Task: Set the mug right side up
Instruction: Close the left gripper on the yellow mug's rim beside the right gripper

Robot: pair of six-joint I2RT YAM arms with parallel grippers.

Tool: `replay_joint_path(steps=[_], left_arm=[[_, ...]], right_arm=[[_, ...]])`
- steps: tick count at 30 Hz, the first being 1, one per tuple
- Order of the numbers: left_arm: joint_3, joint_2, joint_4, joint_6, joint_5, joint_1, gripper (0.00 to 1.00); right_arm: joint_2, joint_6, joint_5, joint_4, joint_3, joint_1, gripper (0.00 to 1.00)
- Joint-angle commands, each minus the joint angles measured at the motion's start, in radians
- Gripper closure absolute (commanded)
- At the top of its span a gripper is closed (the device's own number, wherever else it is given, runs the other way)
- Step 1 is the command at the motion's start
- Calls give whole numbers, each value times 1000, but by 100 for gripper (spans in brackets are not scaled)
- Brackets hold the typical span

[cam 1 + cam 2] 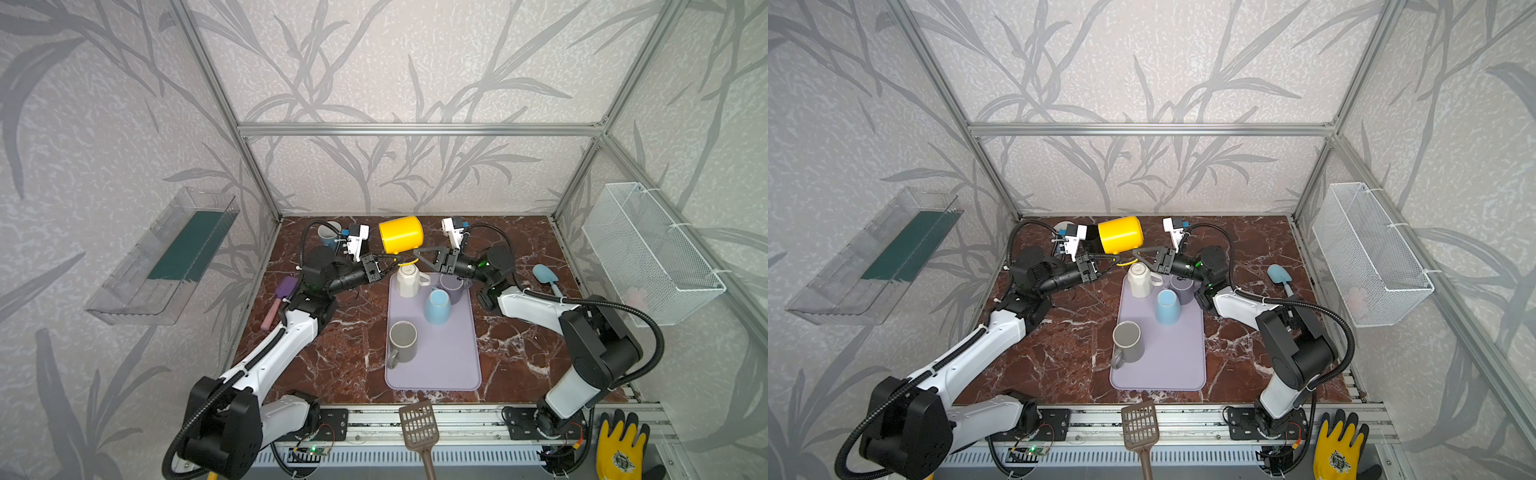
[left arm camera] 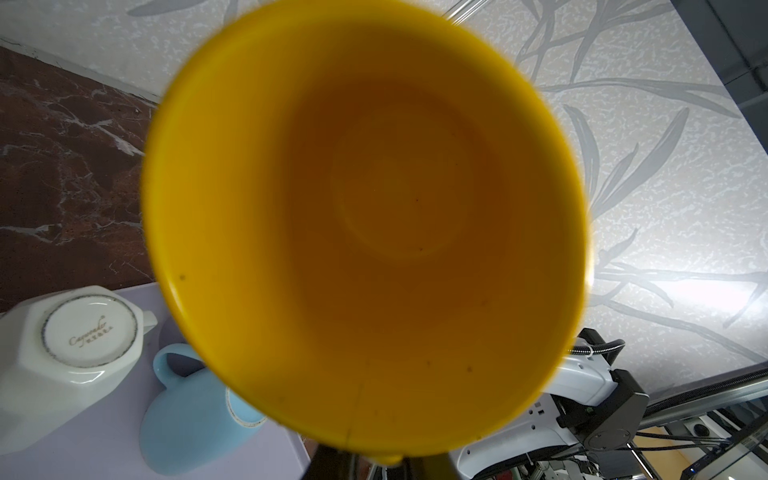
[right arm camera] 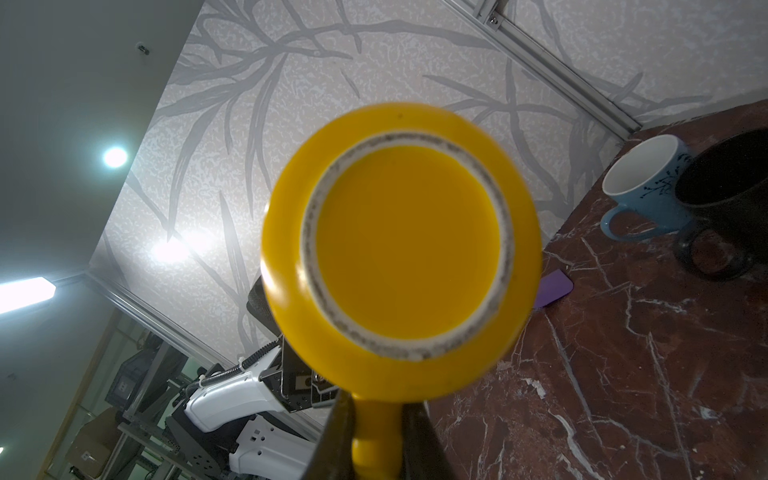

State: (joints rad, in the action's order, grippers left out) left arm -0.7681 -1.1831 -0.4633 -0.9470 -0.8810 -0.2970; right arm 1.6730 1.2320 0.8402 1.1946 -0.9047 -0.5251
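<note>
- Starting at the near end of the purple mat (image 1: pixel 449 365), a grey mug (image 1: pixel 402 341) stands upright. Further in, a light blue mug (image 1: pixel 437 306) and a white mug (image 1: pixel 407 281) sit mouth-down on the same mat.
- Above the mat's far end, just over the white mug, the yellow mug (image 1: pixel 401 234) hangs in the air clear of the table. It lies on its side with its handle (image 3: pixel 376 440) pointing down.
- Its long axis runs roughly level from arm to arm. The mouth faces the left arm, whose wrist view looks straight into the cup. The base faces the right arm, whose wrist view shows the pale foot ring.
- The right hand (image 1: pixel 417 254) is clamped tight on the handle from the base side and carries the mug.
- The left hand (image 1: pixel 392 261) comes in from the mouth side, with its jaws drawn narrow low by the handle and rim. Whether they actually pinch anything I cannot tell.
- Both hands meet under the mug, about equally near. As I judge it, righting the mug means swinging the mouth end, on the left arm's side, upward. Rolling the right wrist would only spin the mug about its own axis.
- At the table's far left corner, a blue mug (image 3: pixel 648 183) and a black mug (image 3: pixel 731 195) stand upright, well apart from the hands.
</note>
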Motion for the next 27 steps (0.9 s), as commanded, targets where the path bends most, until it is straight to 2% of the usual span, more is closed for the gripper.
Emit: replay_joint_path(steps=[1,8,10,13,17,21,27], left_arm=[[-20,30,-62,-9,-13,6,98],[-10,37,-122,-31,-21,6,100],[-8,40,-133,-32,-18,4,100],[-1,46,-154,-43,-18,5,100],[1,57,-162,-43,-15,5,100],[6,69,-169,-38,-9,5,100],[-11,82,-37,33,18,6,100]], right_arm=[[2,-61,42,20,-45,-15,100],[-27,-146,53,-104,-47,-26,100],[-30,-158,53,-113,-46,-27,86],[-30,-167,51,-122,-44,-27,74],[-26,-176,49,-126,-38,-26,68],[-19,-174,46,-118,-34,-26,66],[-16,-178,46,-114,-15,-24,62]])
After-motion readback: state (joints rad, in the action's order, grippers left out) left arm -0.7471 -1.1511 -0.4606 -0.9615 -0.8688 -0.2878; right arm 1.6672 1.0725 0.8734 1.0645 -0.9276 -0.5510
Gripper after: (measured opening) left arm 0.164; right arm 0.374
